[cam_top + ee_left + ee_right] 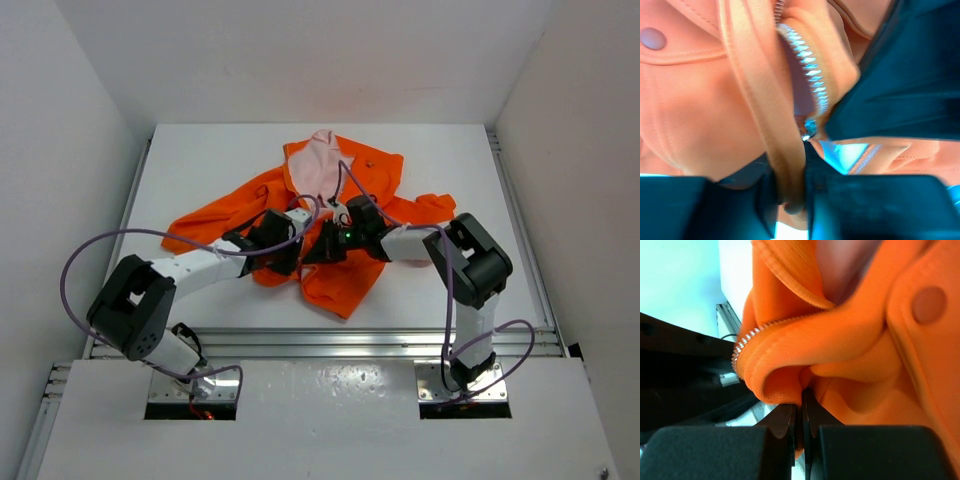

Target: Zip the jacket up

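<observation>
1. Counter (200,170): white; carries everything listed below.
2. The jacket (375,170): orange, crumpled at mid-counter. Collar and pink lining lie toward the far edge, hem toward the arm bases, front unzipped.
3. Right tool (801,412): jaws pressed together on a thin fold of the jacket beside the front edge.
4. Left tool (788,195): jaws narrowed onto a band of the front edge, with the fabric filling the gap between them.
5. Zipper teeth (807,65): a silver row whose long axis runs straight away from the left tool, up toward the collar.
6. Slider (810,127): small and blurred (identity likely, not certain). It sits at the foot of the teeth, just beyond the left fingertips, between the two tools; the left is nearer. The closing pull would probably follow the row away from that tool.
</observation>
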